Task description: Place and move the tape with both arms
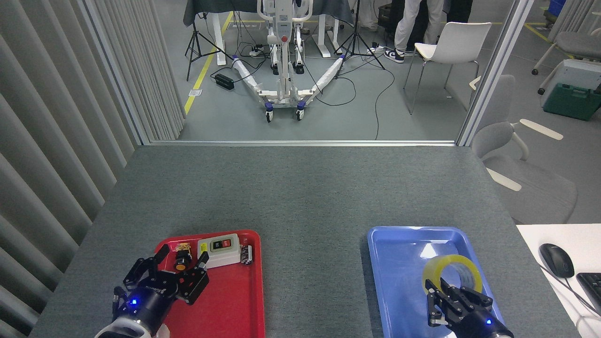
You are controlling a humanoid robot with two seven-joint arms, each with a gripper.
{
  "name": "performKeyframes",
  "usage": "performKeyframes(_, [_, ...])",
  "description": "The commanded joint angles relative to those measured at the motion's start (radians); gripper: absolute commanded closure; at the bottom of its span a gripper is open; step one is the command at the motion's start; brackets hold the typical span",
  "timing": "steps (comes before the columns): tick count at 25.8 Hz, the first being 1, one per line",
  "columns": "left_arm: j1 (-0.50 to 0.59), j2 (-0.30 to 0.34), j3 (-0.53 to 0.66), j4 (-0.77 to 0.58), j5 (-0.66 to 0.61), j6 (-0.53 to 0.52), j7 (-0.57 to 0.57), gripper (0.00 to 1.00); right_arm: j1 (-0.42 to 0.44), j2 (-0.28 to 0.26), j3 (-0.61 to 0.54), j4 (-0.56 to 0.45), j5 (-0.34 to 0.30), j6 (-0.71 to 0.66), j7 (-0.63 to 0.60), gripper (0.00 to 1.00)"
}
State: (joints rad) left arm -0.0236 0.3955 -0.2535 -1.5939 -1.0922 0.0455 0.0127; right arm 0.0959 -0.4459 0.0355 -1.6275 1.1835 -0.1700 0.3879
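The tape [452, 267], a translucent yellow roll, is held tilted over the blue tray [399, 281] at the right. My right gripper [456, 298] is at the roll's near edge with its black fingers closed; the near rim of the tape is hidden behind them. My left gripper [182, 257] hovers over the back left part of the red tray [235, 305], open, a blue light on its wrist. A small orange-capped button [181, 263] shows between its fingertips; I cannot tell whether they touch it.
The red tray also holds a grey switch box [218, 245] and a small dark part [246, 254]. The grey table [300, 197] stretches away behind both trays. At the far right, a white desk carries a mouse [556, 260] and a keyboard.
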Motion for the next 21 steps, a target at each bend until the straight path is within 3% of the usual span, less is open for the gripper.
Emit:
performKeyframes(1, [0.062,0.002,0.003,-0.086,-0.098,0.224,0.018,0.01,-0.010,-0.005,0.017,0.009,-0.016,0.043,0.023,1.00])
performKeyframes(6, [0.062,0.011,0.017,-0.089,0.077,0.281,0.016,0.01,-0.022,-0.007,0.040,0.024,0.002,0.092,0.022,0.95])
performKeyframes(10, [0.059,0.016,0.016,-0.090,0.146,0.232,0.018,0.01,-0.038,-0.007,0.049,0.034,0.015,0.136,0.012,0.59])
performKeyframes(15, [0.059,0.003,0.025,-0.080,0.120,0.134,0.036,0.01,-0.041,-0.002,0.053,0.037,0.016,0.153,0.005,0.28])
performKeyframes(18, [0.059,-0.017,0.069,-0.074,0.061,-0.012,0.036,0.01,-0.041,-0.002,0.058,0.037,0.016,0.153,-0.009,0.25])
performKeyframes(21, [0.065,-0.040,0.106,-0.060,0.035,-0.088,0.036,0.01,-0.041,-0.002,0.058,0.035,0.019,0.152,-0.012,0.24])
